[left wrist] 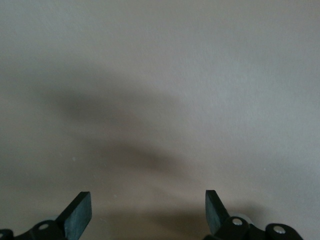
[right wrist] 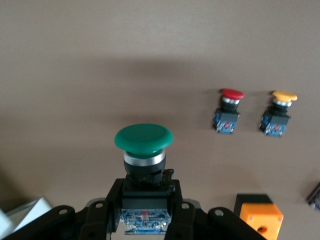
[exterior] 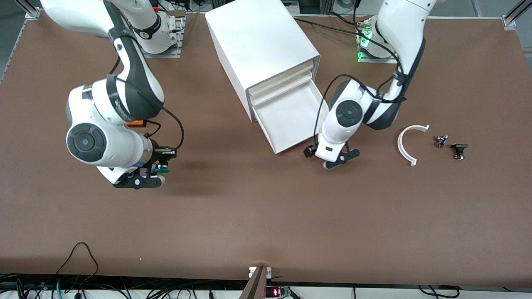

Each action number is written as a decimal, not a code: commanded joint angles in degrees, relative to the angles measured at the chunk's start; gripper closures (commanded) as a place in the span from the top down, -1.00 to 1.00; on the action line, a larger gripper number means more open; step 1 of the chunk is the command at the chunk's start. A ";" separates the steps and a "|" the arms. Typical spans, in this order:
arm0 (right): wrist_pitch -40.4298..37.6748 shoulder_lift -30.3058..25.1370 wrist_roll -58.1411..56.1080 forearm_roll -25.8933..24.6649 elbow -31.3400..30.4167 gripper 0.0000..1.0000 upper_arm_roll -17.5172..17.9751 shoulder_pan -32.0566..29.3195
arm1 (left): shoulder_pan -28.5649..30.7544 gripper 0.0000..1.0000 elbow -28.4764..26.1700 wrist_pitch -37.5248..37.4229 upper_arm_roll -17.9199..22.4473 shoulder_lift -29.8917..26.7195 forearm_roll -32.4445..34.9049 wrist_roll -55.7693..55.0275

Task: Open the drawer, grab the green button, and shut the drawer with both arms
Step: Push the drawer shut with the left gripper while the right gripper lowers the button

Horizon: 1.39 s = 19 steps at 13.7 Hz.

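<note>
The drawer, the lowest one of the white cabinet, is pulled out and looks empty. My right gripper is shut on the black-and-blue body of the green-capped button, held over the table toward the right arm's end. In the right wrist view the button stands upright between the fingers of my right gripper. My left gripper is open and empty, low beside the drawer's front corner. In the left wrist view my left gripper faces only a plain surface.
A red-capped button, a yellow-capped button and an orange block lie on the table under the right arm. A white curved piece and two small dark parts lie toward the left arm's end.
</note>
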 commanded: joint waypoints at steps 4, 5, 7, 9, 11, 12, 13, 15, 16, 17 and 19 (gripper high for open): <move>19.23 -1.74 -1.91 -0.41 -18.80 -1.00 -1.54 -0.60 | -5.08 1.00 -0.99 -0.39 0.60 0.11 0.04 -7.98; 20.92 -1.57 -1.91 -0.41 -20.48 -1.00 -1.54 -0.59 | -5.96 1.00 -1.17 -1.53 0.60 0.11 0.04 -8.26; 25.22 -0.61 -1.91 -0.41 -23.29 -1.00 -1.54 -0.59 | -6.23 1.00 -1.17 -4.51 0.17 -0.24 0.04 -7.65; 27.78 0.71 -1.91 -0.33 -24.18 -1.00 -1.54 -0.59 | -5.97 1.00 -1.09 -7.86 -1.32 -0.94 0.04 -7.47; 29.54 2.11 -1.83 -0.24 -24.18 -1.00 -1.54 -0.33 | -5.88 1.00 -1.17 -9.45 -3.17 -1.30 0.04 -7.47; 30.42 3.08 -1.74 -0.24 -24.18 -1.00 -1.54 -0.33 | -5.70 1.00 -1.17 -10.32 -4.39 -1.30 -0.05 -7.47; 31.21 3.87 -1.39 -0.15 -24.18 -0.93 -1.54 -0.42 | -5.70 1.00 -1.17 -10.77 -5.02 -1.30 -0.14 -7.47; 32.01 4.49 -0.95 0.11 -23.92 -0.18 -1.46 -0.68 | -5.53 1.00 -1.26 -11.29 -6.68 -1.30 -0.57 -7.65; 31.92 4.50 -0.95 0.11 -23.57 0.51 -1.54 -0.68 | -5.61 1.00 -1.26 -12.52 -7.30 -1.30 -0.75 -7.65; 31.75 4.41 -0.95 0.11 -23.13 0.82 -1.54 -0.68 | -5.53 1.00 -1.26 -12.96 -8.00 -1.30 -0.75 -7.73; 31.74 3.62 -1.56 0.11 -22.34 1.00 -1.63 -0.77 | -5.61 1.00 -1.26 -13.93 -9.15 -1.12 -0.84 -8.35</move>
